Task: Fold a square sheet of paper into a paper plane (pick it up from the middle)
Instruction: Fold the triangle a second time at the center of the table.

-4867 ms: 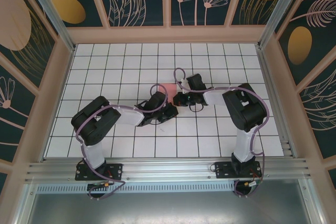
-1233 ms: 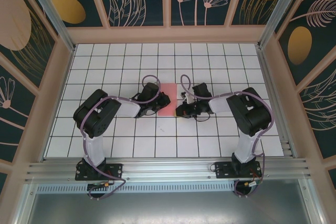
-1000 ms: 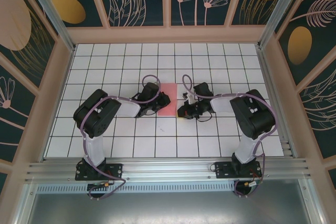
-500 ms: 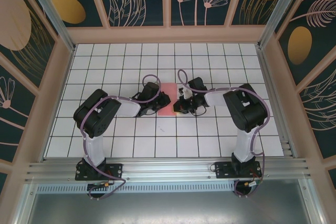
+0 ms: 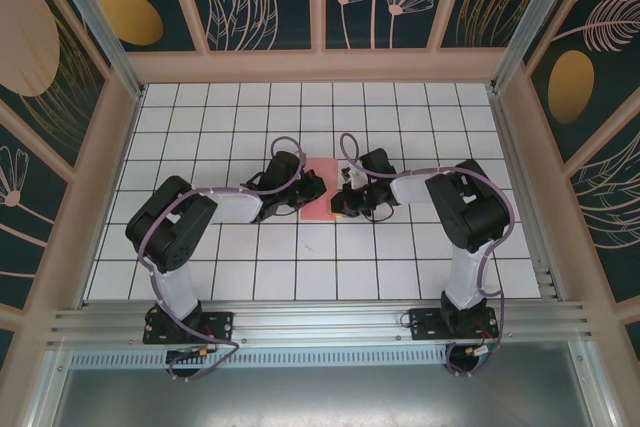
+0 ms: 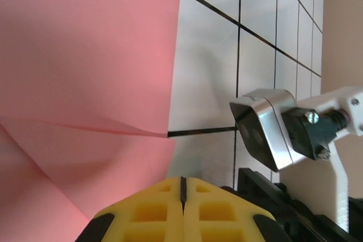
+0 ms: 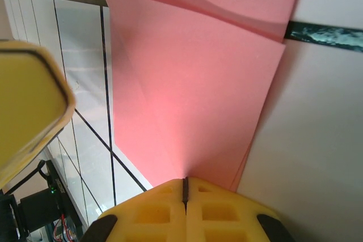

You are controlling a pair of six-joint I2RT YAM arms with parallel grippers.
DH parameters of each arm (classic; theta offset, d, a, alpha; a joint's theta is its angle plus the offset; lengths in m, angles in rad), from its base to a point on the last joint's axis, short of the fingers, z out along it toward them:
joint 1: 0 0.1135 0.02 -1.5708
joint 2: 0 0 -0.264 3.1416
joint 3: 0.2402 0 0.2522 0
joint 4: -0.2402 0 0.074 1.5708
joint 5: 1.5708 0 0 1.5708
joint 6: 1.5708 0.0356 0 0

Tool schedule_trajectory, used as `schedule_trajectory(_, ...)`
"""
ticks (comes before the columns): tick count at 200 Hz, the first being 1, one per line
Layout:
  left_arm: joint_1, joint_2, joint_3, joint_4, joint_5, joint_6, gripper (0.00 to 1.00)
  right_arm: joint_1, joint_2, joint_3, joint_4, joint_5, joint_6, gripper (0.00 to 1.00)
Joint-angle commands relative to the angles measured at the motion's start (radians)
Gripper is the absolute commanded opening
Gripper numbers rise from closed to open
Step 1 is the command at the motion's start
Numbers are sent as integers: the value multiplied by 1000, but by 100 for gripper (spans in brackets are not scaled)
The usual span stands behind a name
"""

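The salmon-pink square sheet of paper lies folded into a narrow strip on the white grid table, with creases across it. No paper plane shape is in view. My left gripper is shut, its yellow tips low at the strip's edge, with nothing seen between them. Facing it, my right gripper is shut too, its tips down on the strip's right side. The paper runs under both sets of tips.
The right wrist's silver camera housing hangs close beside the left fingers. A yellow left finger shows at the edge of the right wrist view. Dark patterned walls in beige frames ring the table, with open tiles all round the strip.
Over the last second my right gripper slid left from beside the strip onto its right side. The left arm stretched forward, its gripper rising over the strip's left side.
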Motion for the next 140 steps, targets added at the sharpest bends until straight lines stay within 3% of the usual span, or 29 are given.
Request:
schedule_trajectory(1,-9,-6,-19,-25,28,-27,2,3,33,-31,-49,98,2,1)
schedule_trajectory(140,-44,81,-23,-35,5,-24,4,3,53,-17,-49,103,13,1)
